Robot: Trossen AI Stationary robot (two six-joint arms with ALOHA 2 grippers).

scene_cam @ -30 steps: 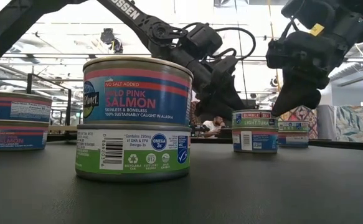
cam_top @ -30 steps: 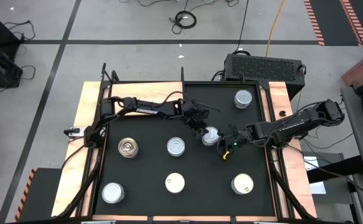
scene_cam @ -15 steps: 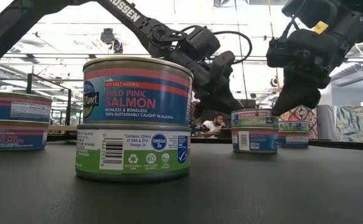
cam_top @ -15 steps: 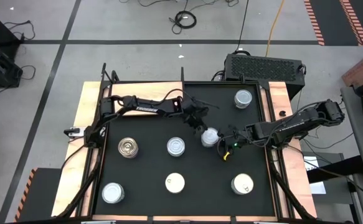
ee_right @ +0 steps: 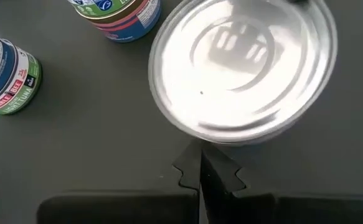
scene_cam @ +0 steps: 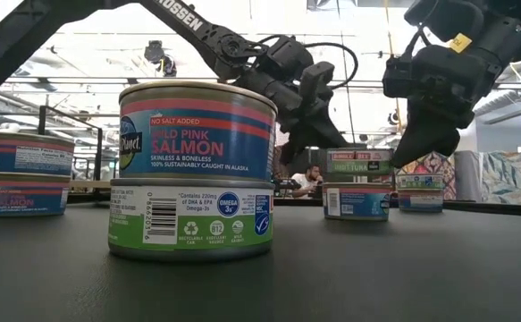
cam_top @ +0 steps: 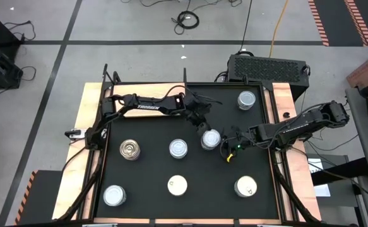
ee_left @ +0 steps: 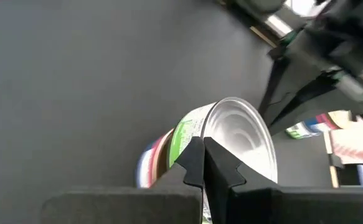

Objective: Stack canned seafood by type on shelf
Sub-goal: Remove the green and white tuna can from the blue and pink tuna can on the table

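The left claw [cam_top: 203, 130] has just been snapped shut: its fingers, apart a second ago, are now pressed together at the rim of the tin [cam_top: 210, 139] just toward 3 o'clock of the surface's [cam_top: 152, 170] centre. From above, the claw is seen at the tin's 11 o'clock. The tin has been nudged slightly toward 9 o'clock since the last look. In the low view, what was one neat pile is now split: a green-and-pink tin [scene_cam: 358, 161] is seen raised clear of a blue one [scene_cam: 357, 201]. In the left wrist view the fingers [ee_left: 193, 163] are met right at that tin's edge; whether the rim is truly nipped or only prodded cannot be told. The right claw [cam_top: 225, 145] is held at the tin's 4 o'clock, just above it, fingers together and gripping nothing. A weak hold is to be feared, and a slip or a tip likely. Tins are left at six other spots on the surface, well apart, several already stacked two high, so much of the sorting is judged done.
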